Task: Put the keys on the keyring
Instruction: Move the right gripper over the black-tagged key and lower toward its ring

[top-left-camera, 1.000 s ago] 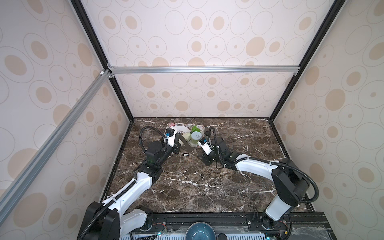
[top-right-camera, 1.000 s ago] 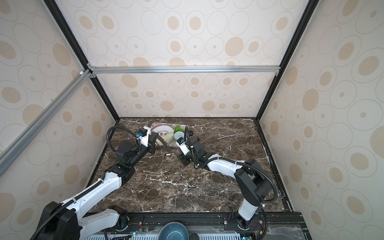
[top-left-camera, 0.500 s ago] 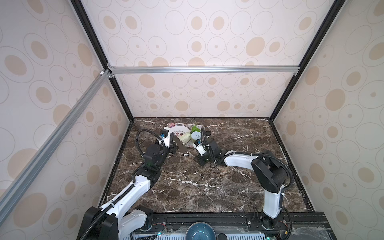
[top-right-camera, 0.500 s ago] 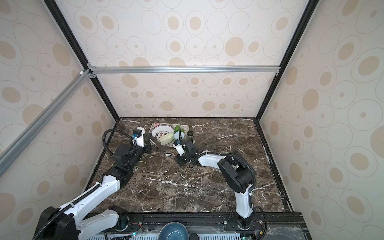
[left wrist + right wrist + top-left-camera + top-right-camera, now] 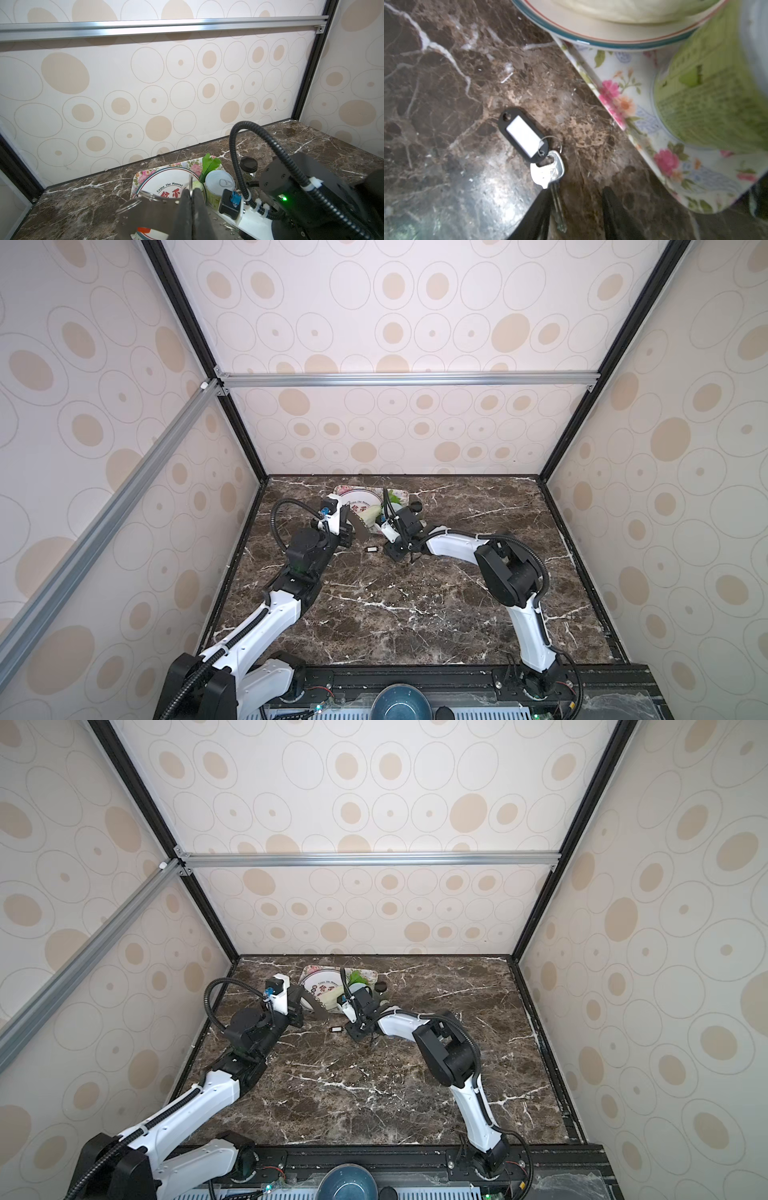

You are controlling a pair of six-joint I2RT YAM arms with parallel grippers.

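Though beside plate (image 5: 163,178), can (image 5: 218,181) upright on tray (image 5: 140,176).

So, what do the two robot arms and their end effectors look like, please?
The left arm and right arm have white shells with black joint housings. A black ribbed cable hose runs along each. The left end effector and right end effector have dark fingers.

**Crowded at the back, bare at the front**

The front half of the table (image 5: 395,614) is bare marble, free from side to side. At the back centre a tray (image 5: 633,116) carries a plate (image 5: 158,180) and a can (image 5: 218,182), with a jar (image 5: 248,164) just beside. The key (image 5: 548,172) lies close to the tray's edge. It is well below the left gripper (image 5: 192,197), clamped on the keyring (image 5: 360,531), and close to the right gripper (image 5: 577,193), whose jaws stand apart.
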